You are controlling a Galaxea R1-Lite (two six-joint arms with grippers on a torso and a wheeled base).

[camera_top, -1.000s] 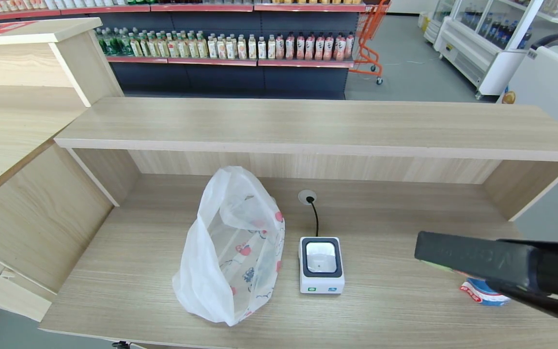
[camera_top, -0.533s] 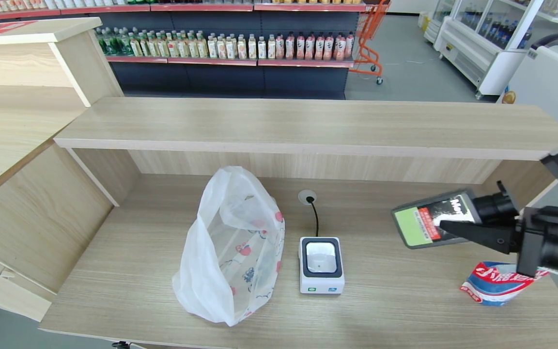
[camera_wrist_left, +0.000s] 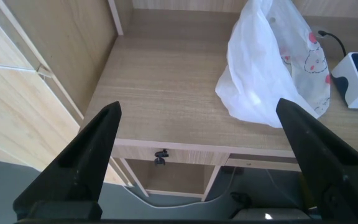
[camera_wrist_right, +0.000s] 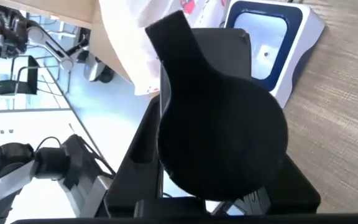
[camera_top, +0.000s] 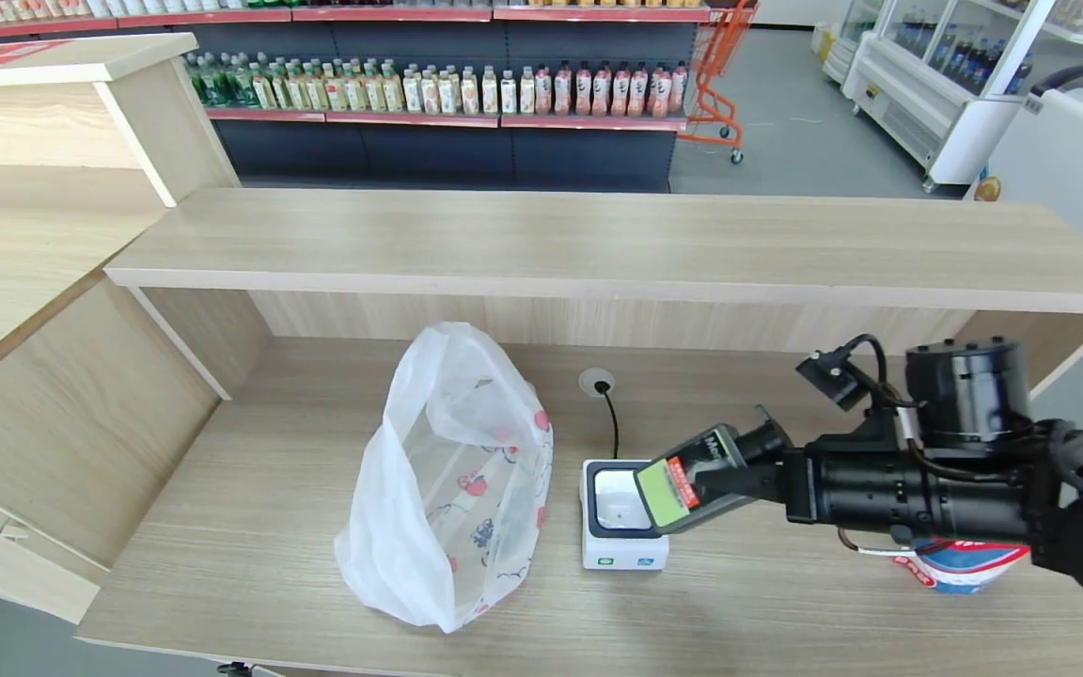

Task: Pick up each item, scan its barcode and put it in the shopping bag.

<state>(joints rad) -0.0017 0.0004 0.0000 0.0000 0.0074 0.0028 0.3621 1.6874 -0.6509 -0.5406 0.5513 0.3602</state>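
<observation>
Clamping a green-labelled pump bottle, the right gripper (camera_top: 732, 464) hangs by the scanner (camera_top: 623, 548).

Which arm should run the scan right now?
Right. The right gripper holds the pump bottle right at the scanner. The left gripper hangs open and empty by the counter's near edge, past the bag.

A light wood-grain counter (camera_top: 767, 602) is seen, and 3 things are carried on it: a white shopping bag (camera_top: 447, 480) at the left, a white scanner (camera_top: 609, 528) just beside it, and a red-and-blue pouch (camera_top: 950, 569) well apart at the right. A black cable (camera_top: 614, 423) is led from the scanner to a round grommet (camera_top: 596, 382) behind it.
</observation>
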